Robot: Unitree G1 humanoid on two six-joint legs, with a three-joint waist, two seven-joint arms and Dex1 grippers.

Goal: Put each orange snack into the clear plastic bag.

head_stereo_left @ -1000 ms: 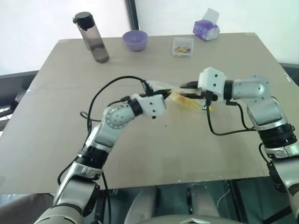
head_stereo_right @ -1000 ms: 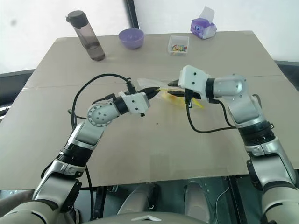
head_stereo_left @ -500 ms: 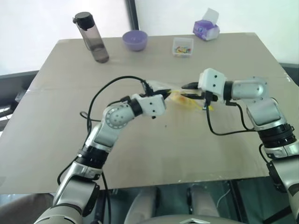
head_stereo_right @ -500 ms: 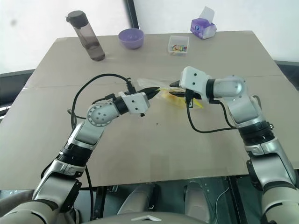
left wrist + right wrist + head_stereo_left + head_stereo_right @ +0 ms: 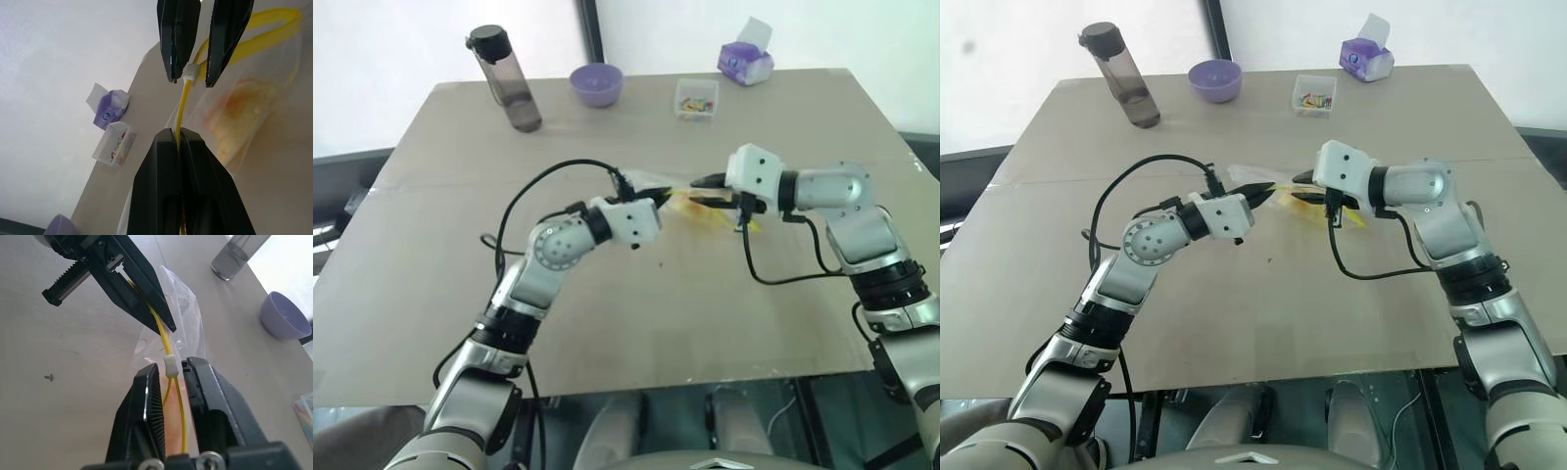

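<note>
The clear plastic bag (image 5: 188,313) hangs between my two grippers above the middle of the table (image 5: 607,313). Through its film shows an orange snack (image 5: 234,112), lying inside the bag. My left gripper (image 5: 179,133) is shut on the bag's yellow strip (image 5: 182,105). My right gripper (image 5: 171,368) faces it from the other side and is nearly closed around the small white zip slider (image 5: 169,364) on that strip. In the head views the left gripper (image 5: 653,202) and the right gripper (image 5: 703,188) meet tip to tip over the bag.
Along the table's far edge stand a dark water bottle (image 5: 509,83), a purple bowl (image 5: 596,83), a small clear box of colourful bits (image 5: 696,98) and a purple tissue pack (image 5: 746,61). Black cables loop beside both wrists.
My right gripper's fingers have stayed just as far open around the white zip slider. Both arms and the bag have stayed in place.
</note>
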